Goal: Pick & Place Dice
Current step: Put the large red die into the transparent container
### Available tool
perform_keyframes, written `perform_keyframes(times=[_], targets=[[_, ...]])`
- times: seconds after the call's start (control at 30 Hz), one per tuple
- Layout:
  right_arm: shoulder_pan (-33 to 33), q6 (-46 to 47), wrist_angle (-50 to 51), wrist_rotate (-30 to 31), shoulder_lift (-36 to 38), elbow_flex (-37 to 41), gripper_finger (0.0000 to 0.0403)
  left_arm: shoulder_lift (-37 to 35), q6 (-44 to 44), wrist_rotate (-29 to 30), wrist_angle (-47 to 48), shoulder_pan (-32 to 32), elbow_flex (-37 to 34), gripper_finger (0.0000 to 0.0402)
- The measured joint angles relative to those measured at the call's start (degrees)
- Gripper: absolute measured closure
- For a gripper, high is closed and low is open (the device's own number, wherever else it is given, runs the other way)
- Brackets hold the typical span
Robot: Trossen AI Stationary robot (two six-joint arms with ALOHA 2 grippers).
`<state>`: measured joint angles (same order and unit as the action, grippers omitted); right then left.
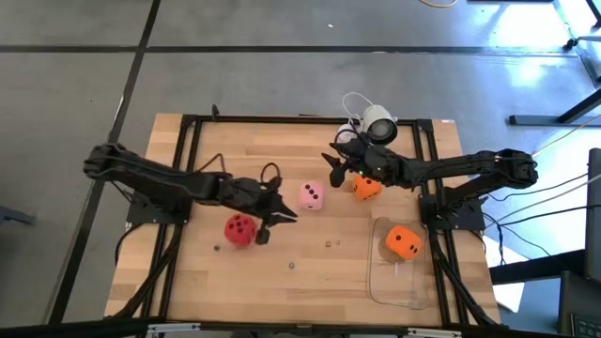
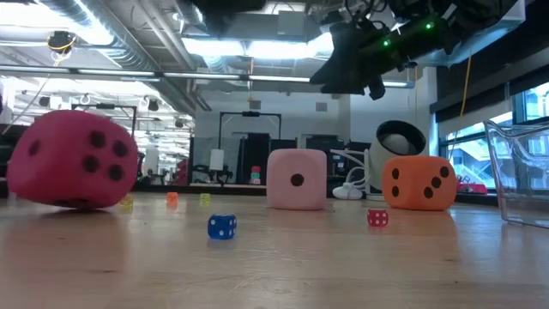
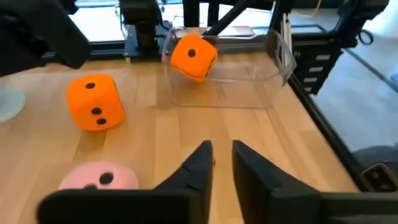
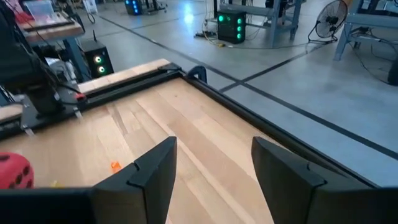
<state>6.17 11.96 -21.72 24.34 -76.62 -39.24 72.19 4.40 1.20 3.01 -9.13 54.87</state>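
The wooden table (image 1: 310, 258) carries everything, with both arms reaching in over it. The left arm (image 1: 160, 183) stretches from the left edge toward the middle; the right arm (image 1: 460, 169) comes in from the right.

A clear tray (image 1: 399, 277) lies at the table's right front, and one orange die (image 1: 403, 242) sits in it near its far end. The red die (image 1: 239, 228) rests left of centre, tilted in the low view. The pink die (image 1: 312, 195) stands at mid-table, one pip facing the low camera. The second orange die (image 1: 365, 186) lies just right of it, beside the right gripper. A white round lamp (image 1: 378, 123) stands at the far edge.

The left gripper (image 1: 269, 223) hangs just right of the red die, holding nothing, its fingers (image 3: 198, 163) a narrow gap apart. The right gripper (image 1: 338, 161) hovers at the second orange die's far-left side, fingers (image 4: 158, 165) half open and empty.

Several tiny dice lie scattered at the front, among them a blue one (image 2: 221, 227) and a red one (image 2: 377, 218).

No readable writing or brand shows.
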Motion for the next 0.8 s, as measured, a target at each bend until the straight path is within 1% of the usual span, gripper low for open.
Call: perform_keyframes(times=[0.1, 0.23, 0.37, 0.47, 0.53, 0.67, 0.8], targets=[[0.0, -1.0, 0.7, 0.0, 0.0, 0.0, 0.0195, -4.3, 4.6, 4.8, 5.4, -2.0, 0.0, 0.0301], [0.0, -1.1, 1.4, 0.0, 0.0, 0.0, 0.0195, -8.8, 12.9, 11.5, 12.5, -4.9, 0.0, 0.0247], [0.0, -1.1, 1.7, 0.0, 0.0, 0.0, 0.0195, -11.6, 24.8, 14.4, 17.6, -6.6, 0.0, 0.0199], [0.0, -1.1, 1.7, 0.0, 0.0, 0.0, 0.0195, -12.5, 33.7, 13.6, 20.5, -7.0, 0.0, 0.0175], [0.0, -1.1, 1.7, 0.0, 0.0, 0.0, 0.0195, -12.6, 36.6, 10.5, 21.4, -6.9, 0.0, 0.0167], [0.0, -2.0, 1.7, 0.0, 0.0, 0.0, 0.0195, -12.6, 35.7, 2.7, 22.8, -7.4, 0.0, 0.0162], [0.0, -2.0, 1.7, 0.0, 0.0, 0.0, 0.0195, -11.9, 37.0, 2.3, 27.0, -9.0, 0.0, 0.0162]])
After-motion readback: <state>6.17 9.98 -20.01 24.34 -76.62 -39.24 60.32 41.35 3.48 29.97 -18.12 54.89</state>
